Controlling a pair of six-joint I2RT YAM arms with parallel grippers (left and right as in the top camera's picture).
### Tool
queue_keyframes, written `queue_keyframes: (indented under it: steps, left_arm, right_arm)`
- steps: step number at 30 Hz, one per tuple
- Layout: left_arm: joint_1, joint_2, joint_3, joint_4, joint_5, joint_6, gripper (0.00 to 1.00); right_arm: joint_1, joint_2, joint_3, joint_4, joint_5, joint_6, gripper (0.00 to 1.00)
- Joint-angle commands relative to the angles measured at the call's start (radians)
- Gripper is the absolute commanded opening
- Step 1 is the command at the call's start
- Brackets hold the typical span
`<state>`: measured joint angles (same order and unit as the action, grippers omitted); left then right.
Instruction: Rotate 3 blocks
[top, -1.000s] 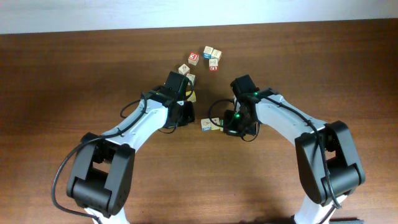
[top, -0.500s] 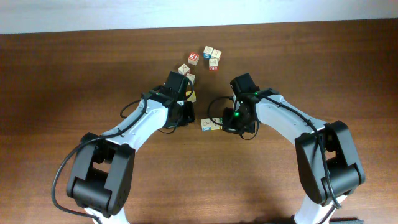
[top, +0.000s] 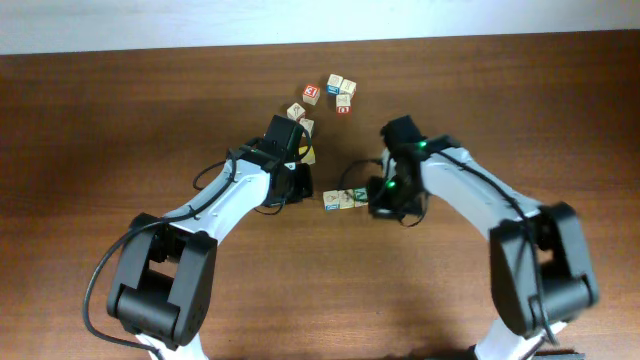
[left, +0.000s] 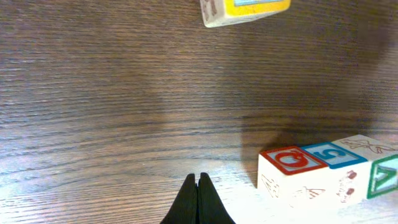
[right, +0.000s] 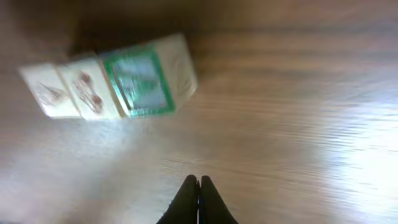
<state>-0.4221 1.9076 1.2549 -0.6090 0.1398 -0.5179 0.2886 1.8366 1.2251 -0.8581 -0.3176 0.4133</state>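
Three small pale blocks lie in a short touching row between my two grippers. In the left wrist view the blocks sit at the lower right, and their top faces are two pale ones with drawings and a green one. The right wrist view is blurred; there the blocks lie at the upper left, with the green face nearest my fingers. My left gripper is shut and empty, just left of the row. On the row's right, my right gripper is also shut, holding nothing and clear of the row.
A yellow-faced cube lies just beyond my left gripper. Several more alphabet cubes are scattered at the back centre of the brown wooden table.
My right arm has shifted slightly to the right, and its wrist view is motion-blurred. The left arm has stayed put. The block row looks the same.
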Motion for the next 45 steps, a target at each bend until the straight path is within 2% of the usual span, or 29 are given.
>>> queue_keyframes:
  steps: [1, 6, 11, 45]
  left_arm:
    - [-0.003, 0.005, 0.018, 0.001, 0.085, -0.001, 0.0]
    - [-0.032, 0.008, 0.018, 0.018, 0.111, -0.009, 0.0]
    - [-0.04, 0.008, 0.016, 0.021, 0.108, -0.009, 0.0]
    - [-0.04, 0.058, 0.016, 0.13, 0.172, -0.02, 0.0]
  right_arm:
    - [-0.063, -0.032, 0.03, 0.061, 0.053, -0.048, 0.04]
    - [-0.056, 0.05, 0.03, 0.161, -0.013, -0.081, 0.04]
    - [-0.052, 0.108, 0.03, 0.168, -0.049, -0.081, 0.04]
    - [-0.005, 0.113, 0.03, 0.144, -0.073, -0.08, 0.04]
